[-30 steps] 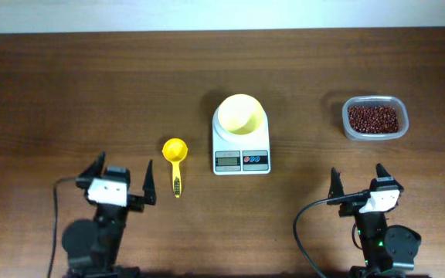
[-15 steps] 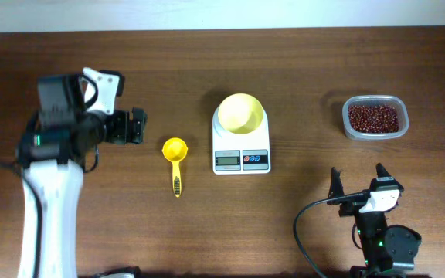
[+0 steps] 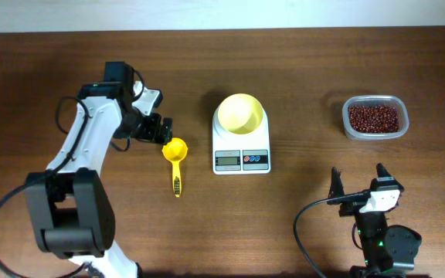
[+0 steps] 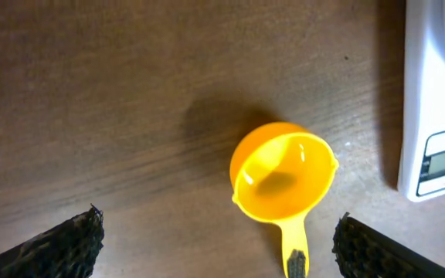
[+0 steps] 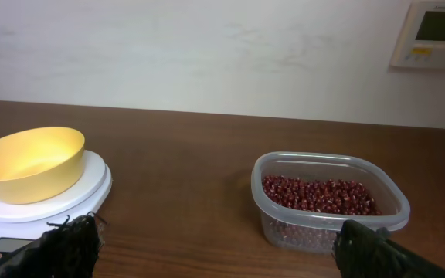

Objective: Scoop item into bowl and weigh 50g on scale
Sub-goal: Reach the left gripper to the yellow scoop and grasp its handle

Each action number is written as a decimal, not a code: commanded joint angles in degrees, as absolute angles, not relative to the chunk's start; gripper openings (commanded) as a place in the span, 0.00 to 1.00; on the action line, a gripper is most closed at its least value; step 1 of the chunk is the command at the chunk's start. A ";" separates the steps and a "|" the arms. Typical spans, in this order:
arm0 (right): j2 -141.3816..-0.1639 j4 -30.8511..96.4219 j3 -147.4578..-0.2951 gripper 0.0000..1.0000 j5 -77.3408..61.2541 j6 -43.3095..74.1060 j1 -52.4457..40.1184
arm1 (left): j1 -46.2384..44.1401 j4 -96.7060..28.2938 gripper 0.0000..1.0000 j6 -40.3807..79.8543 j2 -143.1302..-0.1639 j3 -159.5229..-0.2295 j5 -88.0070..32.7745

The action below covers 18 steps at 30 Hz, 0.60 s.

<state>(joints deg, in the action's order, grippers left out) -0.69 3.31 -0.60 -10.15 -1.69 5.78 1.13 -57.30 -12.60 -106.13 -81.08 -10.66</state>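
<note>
Wooden tabletop [image 3: 300,69] | left gripper [image 3: 157,130] held wide, empty, over yellow scoop [image 3: 174,149] | right gripper [image 3: 357,174] parked wide, empty | beans [image 3: 373,118] seen in clear container [image 3: 346,108]; bowl [image 3: 240,113] seated on scale [image 3: 241,160] | scoop handle [image 3: 178,181] judged best pinched squarely, mid-length.

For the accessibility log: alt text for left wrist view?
An empty yellow scoop lies on the brown table, just ahead of the open left gripper. A corner of the white scale shows at the right edge.
</note>
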 commanded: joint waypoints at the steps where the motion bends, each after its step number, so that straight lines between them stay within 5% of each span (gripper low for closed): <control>1: -0.32 3.68 -0.32 0.99 -9.87 -1.61 5.17 | 1.10 -56.66 0.99 -11.64 -108.27 -81.71 -8.95; 18: -0.32 3.66 -0.32 0.99 -9.87 -1.61 5.17 | -3.25 -44.91 0.99 -11.20 -108.81 -72.38 -7.05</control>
